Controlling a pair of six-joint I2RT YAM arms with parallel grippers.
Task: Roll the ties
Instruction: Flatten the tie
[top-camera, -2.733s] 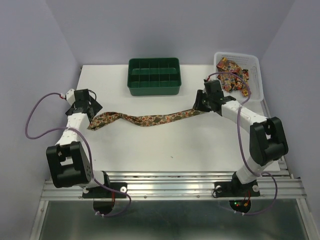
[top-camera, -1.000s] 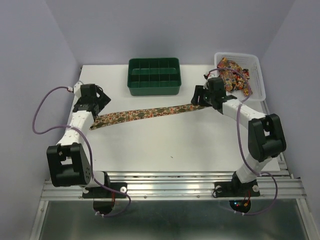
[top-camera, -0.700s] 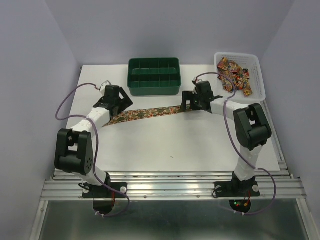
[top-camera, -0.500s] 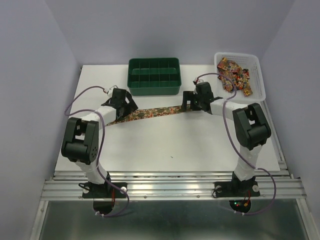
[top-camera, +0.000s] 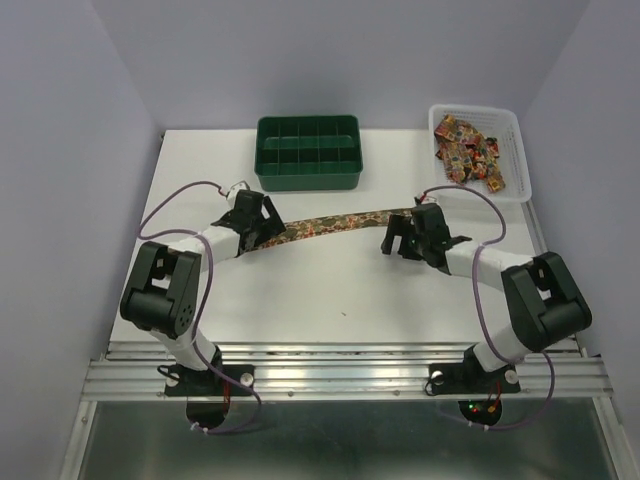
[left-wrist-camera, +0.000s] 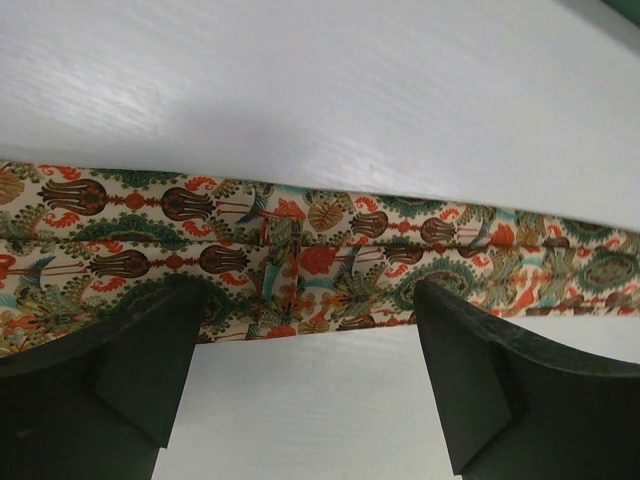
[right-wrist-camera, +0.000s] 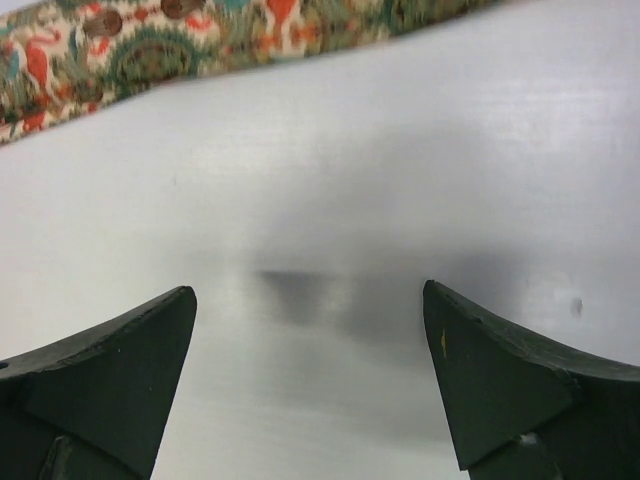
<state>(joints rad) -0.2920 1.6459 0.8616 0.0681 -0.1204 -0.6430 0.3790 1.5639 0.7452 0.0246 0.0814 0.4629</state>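
One patterned tie (top-camera: 330, 224) lies flat and stretched across the middle of the table, running from left to right and slightly away from me. My left gripper (top-camera: 264, 226) hovers over its left part, open; in the left wrist view the tie (left-wrist-camera: 330, 245) crosses just beyond my left gripper (left-wrist-camera: 305, 305), and nothing is gripped. My right gripper (top-camera: 395, 240) is open just on the near side of the tie's right end. In the right wrist view my right gripper (right-wrist-camera: 308, 300) has only bare table between its fingers, and the tie (right-wrist-camera: 150, 50) crosses the top left corner. More ties (top-camera: 468, 150) lie piled in the basket.
A green compartment tray (top-camera: 307, 178) stands at the back centre, just beyond the tie. A white basket (top-camera: 520, 160) sits at the back right corner. Bare white table (top-camera: 340, 290) stretches between the tie and the near edge.
The right gripper opened, let go of the tie's right end and pulled back toward the near side. The left arm swung right along the tie. The tie now lies flat.
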